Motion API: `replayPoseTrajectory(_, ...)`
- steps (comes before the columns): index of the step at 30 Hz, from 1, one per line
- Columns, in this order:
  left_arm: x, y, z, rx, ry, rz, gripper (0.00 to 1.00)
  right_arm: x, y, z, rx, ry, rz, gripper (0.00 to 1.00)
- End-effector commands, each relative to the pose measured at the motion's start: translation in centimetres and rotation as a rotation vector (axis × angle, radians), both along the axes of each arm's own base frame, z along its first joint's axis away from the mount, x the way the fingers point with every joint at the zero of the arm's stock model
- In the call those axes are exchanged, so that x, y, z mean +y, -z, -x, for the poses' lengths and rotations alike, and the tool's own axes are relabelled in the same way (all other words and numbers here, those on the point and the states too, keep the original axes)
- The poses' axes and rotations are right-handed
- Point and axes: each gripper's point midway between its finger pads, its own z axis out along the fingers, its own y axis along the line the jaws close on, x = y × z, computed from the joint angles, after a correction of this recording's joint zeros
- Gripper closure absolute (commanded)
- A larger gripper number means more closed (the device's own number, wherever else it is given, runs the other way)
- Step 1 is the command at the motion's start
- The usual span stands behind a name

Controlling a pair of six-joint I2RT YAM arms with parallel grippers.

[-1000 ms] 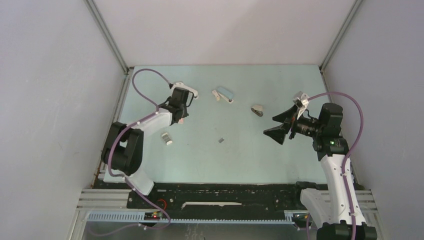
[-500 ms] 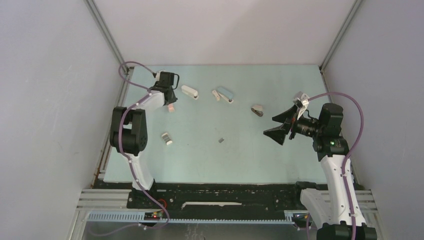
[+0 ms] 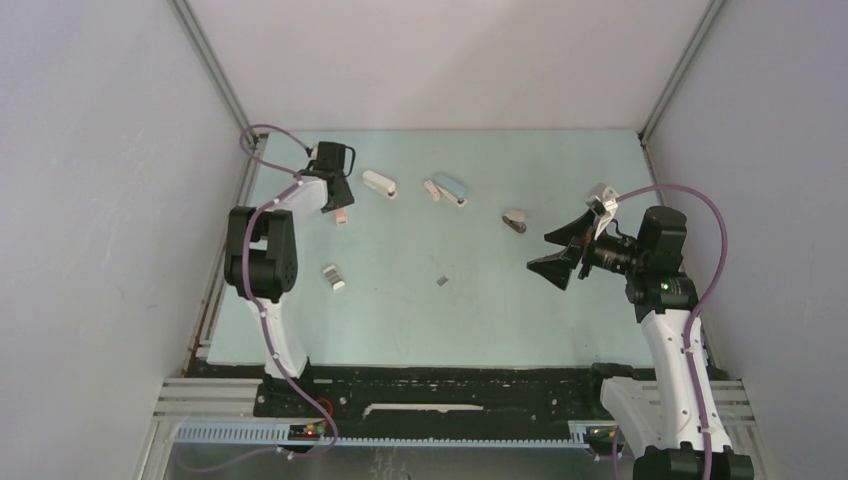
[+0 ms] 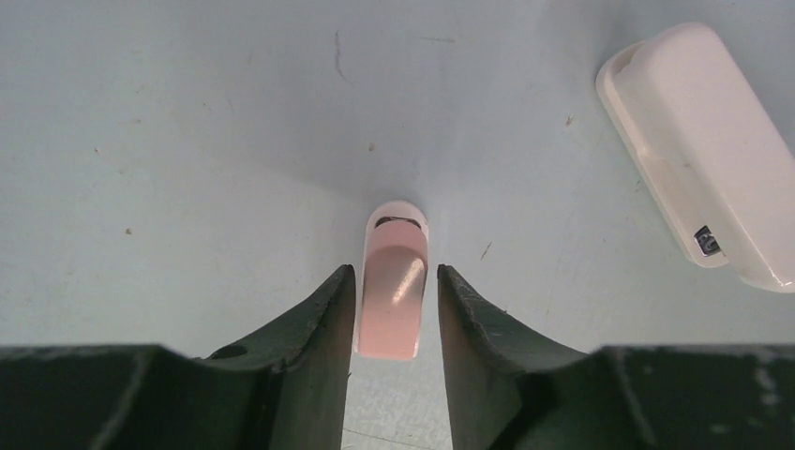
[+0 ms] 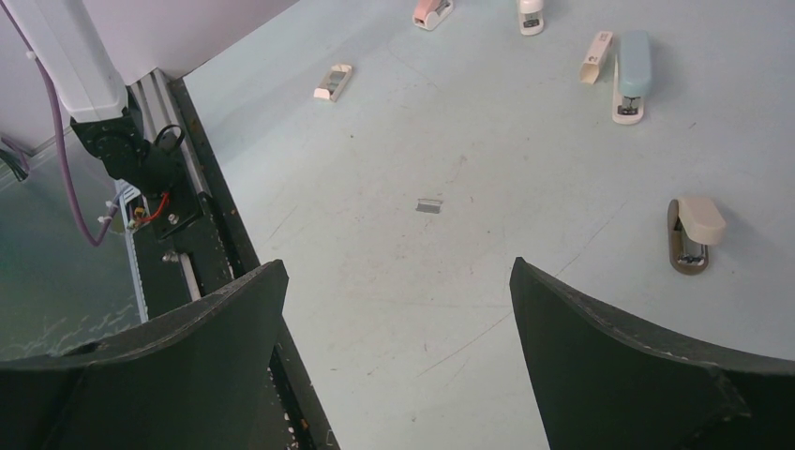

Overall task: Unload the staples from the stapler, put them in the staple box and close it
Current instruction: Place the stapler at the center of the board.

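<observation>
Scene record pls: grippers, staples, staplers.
left gripper: open, jaws flanking the pink stapler, which lies on the table
right gripper: open wide, empty, above the table
staples: one grey strip, loose mid-table
others: white stapler beside the pink one; blue stapler and beige stapler farther right

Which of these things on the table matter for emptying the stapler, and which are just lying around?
In the job: pink stapler between the fingers of the left gripper; grey staple strip mid-table.
Lying about: white stapler beside it; blue stapler; beige stapler; small pale tray near the left arm.
</observation>
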Motion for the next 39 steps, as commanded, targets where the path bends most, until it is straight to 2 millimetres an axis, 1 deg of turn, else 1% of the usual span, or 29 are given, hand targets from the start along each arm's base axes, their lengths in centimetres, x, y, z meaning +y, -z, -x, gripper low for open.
replayPoseTrajectory(1,-0.3,-2.1,-0.9,-0.038,0.004,0.027,0.53,-0.1,-0.3,0.1,-0.023,0.001,0.000,0.00)
replayPoseTrajectory(6,-1.2,-5.0,-0.3,-0.114,0.032,0.082,0.38,-0.2,-0.5,0.1,-0.027,0.005,-0.002,0.00)
replayPoseTrajectory(8,-1.2,-6.5,0.1,-0.158,0.035,0.095,0.35,-0.3,-0.5,0.1,-0.030,0.006,-0.002,0.00)
replayPoseTrajectory(10,-1.4,-8.2,0.7,-0.209,0.049,0.113,0.30,-0.3,-0.5,0.1,-0.030,0.007,-0.002,0.00)
replayPoseTrajectory(13,-2.0,-11.4,1.9,-0.316,0.085,0.150,0.16,-0.4,-0.6,0.1,-0.037,0.010,0.001,0.00)
replayPoseTrajectory(14,-2.1,-12.1,2.6,-0.343,0.097,0.160,0.14,-0.4,-0.6,0.1,-0.041,0.012,0.002,0.00)
replayPoseTrajectory(17,-2.7,-15.5,4.3,-0.437,0.136,0.195,0.09,-0.4,-0.7,0.2,-0.043,0.009,0.001,0.00)
replayPoseTrajectory(18,-2.9,-17.1,5.0,-0.479,0.152,0.209,0.08,-0.4,-0.7,0.2,-0.046,0.008,0.002,0.00)
replayPoseTrajectory(22,-4.3,-22.0,7.6,-0.593,0.243,0.273,0.05,-0.4,-0.6,0.2,-0.055,0.002,0.008,0.00)
replayPoseTrajectory(24,-4.9,-24.3,9.2,-0.633,0.295,0.291,0.01,-0.4,-0.6,0.3,-0.066,-0.001,0.015,0.00)
replayPoseTrajectory(26,-5.3,-26.6,11.1,-0.677,0.347,0.291,0.00,-0.6,-0.4,0.1,-0.079,0.004,0.029,0.00)
replayPoseTrajectory(28,-5.6,-28.4,13.2,-0.722,0.402,0.287,0.00,-0.7,-0.4,-0.1,-0.098,0.016,0.048,0.00)
replayPoseTrajectory(30,-5.8,-29.4,15.5,-0.759,0.451,0.278,0.00,-0.7,-0.2,-0.4,-0.113,0.024,0.067,0.00)
replayPoseTrajectory(31,-5.8,-29.4,16.5,-0.771,0.472,0.268,0.00,-0.6,-0.2,-0.4,-0.124,0.020,0.081,0.00)
replayPoseTrajectory(33,-5.7,-29.1,18.6,-0.793,0.501,0.247,0.00,-0.2,0.0,-0.5,-0.150,-0.005,0.109,0.00)
replayPoseTrajectory(35,-5.9,-27.9,20.2,-0.811,0.551,0.222,0.00,0.3,0.0,-0.8,-0.158,-0.015,0.145,0.00)
replayPoseTrajectory(36,-6.0,-27.5,20.8,-0.830,0.572,0.212,0.00,0.9,-0.1,-0.8,-0.157,-0.036,0.170,0.00)
replayPoseTrajectory(38,-6.4,-27.0,21.7,-0.869,0.606,0.217,0.00,1.4,-0.1,-1.5,-0.147,-0.039,0.233,0.00)
replayPoseTrajectory(39,-6.6,-26.7,22.0,-0.879,0.624,0.221,0.00,2.0,-0.2,-1.6,-0.139,-0.059,0.260,0.00)
